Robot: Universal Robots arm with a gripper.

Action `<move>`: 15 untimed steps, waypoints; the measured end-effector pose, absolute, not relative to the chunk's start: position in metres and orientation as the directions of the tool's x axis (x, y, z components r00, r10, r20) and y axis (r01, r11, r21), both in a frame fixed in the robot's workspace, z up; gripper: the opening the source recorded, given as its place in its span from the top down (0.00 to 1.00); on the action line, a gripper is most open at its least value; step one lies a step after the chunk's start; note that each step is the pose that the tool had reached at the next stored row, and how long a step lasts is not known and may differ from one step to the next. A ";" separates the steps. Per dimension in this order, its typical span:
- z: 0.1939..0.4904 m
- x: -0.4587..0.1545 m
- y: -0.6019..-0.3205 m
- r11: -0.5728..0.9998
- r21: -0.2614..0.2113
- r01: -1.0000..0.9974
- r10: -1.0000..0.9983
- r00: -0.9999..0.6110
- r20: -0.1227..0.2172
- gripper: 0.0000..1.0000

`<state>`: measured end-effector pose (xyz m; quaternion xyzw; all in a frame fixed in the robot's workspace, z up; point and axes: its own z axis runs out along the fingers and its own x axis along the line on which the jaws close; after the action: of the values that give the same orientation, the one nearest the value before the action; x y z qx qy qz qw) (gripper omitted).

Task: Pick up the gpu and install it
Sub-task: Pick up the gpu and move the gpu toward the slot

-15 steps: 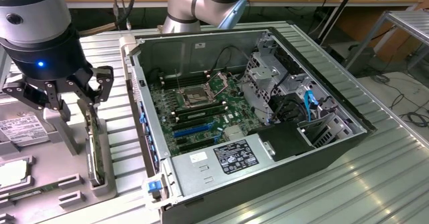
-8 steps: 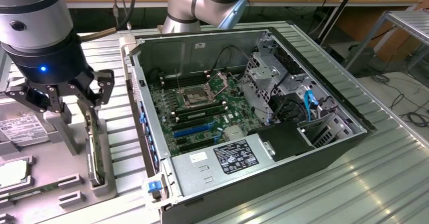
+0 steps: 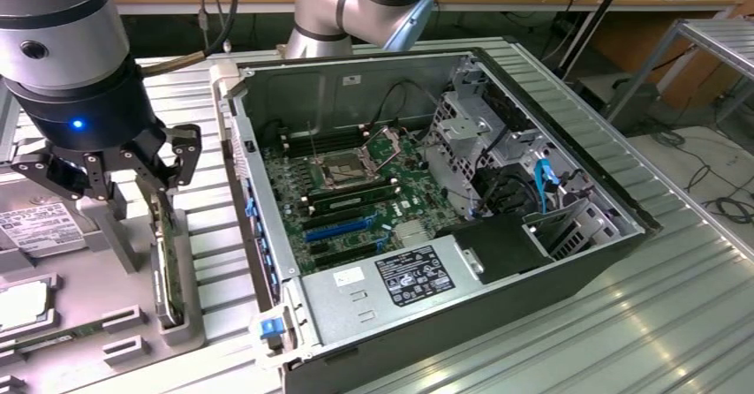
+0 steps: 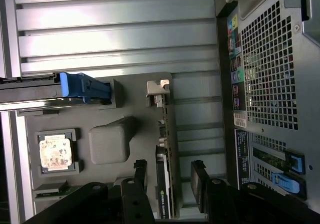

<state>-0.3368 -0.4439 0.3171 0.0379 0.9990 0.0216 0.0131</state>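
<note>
The gpu [image 4: 167, 154] stands on edge in a slot of the grey parts tray [image 4: 145, 119], its silver end bracket [image 4: 158, 91] at the end farther from my fingers. In the exterior view the gpu [image 3: 169, 270] is a thin dark card at the exterior view's left, just beside the computer case. My gripper [image 4: 169, 166] is open and straddles the card, one finger [image 4: 140, 171] on each side with a gap to the card on both. In the exterior view the gripper [image 3: 127, 191] hangs right above the card.
The open computer case [image 3: 471, 235] lies at centre on a ribbed metal table [image 3: 659, 323], its motherboard [image 3: 342, 191] and blue slots [image 3: 335, 228] exposed. The tray also holds a silver hard drive [image 3: 35, 226], a processor [image 4: 56, 151] and a blue-handled part [image 4: 82, 87].
</note>
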 end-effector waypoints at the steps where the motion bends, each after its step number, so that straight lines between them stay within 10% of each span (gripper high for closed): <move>1: 0.317 -0.337 -0.444 0.996 0.044 0.075 0.076 -0.997 -0.024 0.52; 15: 0.311 -0.337 -0.444 0.996 0.044 0.075 0.076 -0.997 -0.025 0.52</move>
<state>-0.3368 -0.4439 0.3109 0.0379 0.9990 0.0216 0.0131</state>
